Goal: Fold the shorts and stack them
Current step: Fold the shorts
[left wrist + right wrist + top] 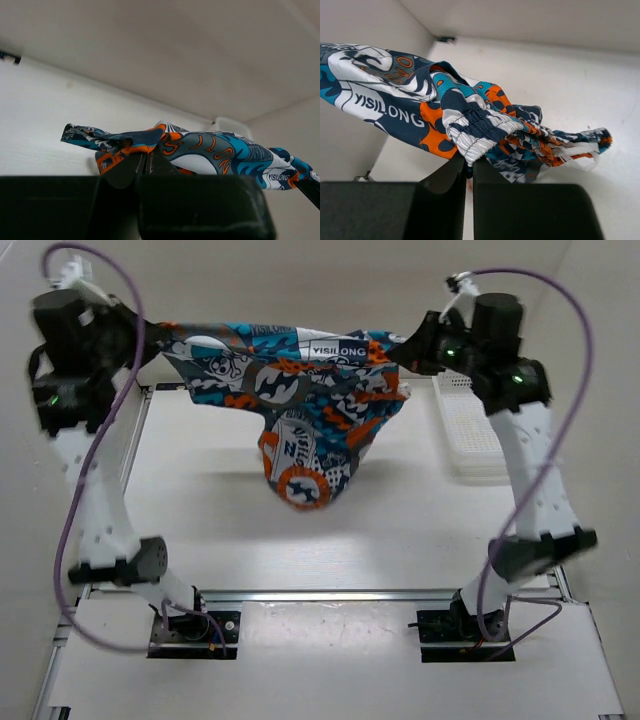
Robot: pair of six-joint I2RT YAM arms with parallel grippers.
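In the top view, your shorts (300, 380) hang in the air above the counter (220, 540), stretched between the two arms toward the far side. The left jaws grasp the left end of the cloth, up at the wrist of the left arm (95, 490). The right jaws grasp the right end, at the wrist of the right arm (530, 470). The top edge runs nearly level from one grip to the other. The middle sags into a bunched pouch with a round orange emblem at its lowest point, and it appears to hang clear of the counter. A white mesh basket (470, 425) sits on the counter at the right, partly hidden behind the right arm.

In the left wrist view, your left jaws are clenched on a fold of the shorts (215, 150). The fingers (125, 170) press together with orange-edged cloth pinched between them. A short tail sticks out to the left, and the rest of the garment runs off to the right.

In the right wrist view, your right jaws are clamped on the gathered, ribbed waistband of the shorts (395, 100). The cloth stretches away to the left, showing a navy band with white lettering. A crumpled bunch with a frayed white edge spills to the right, above the counter (560, 70).
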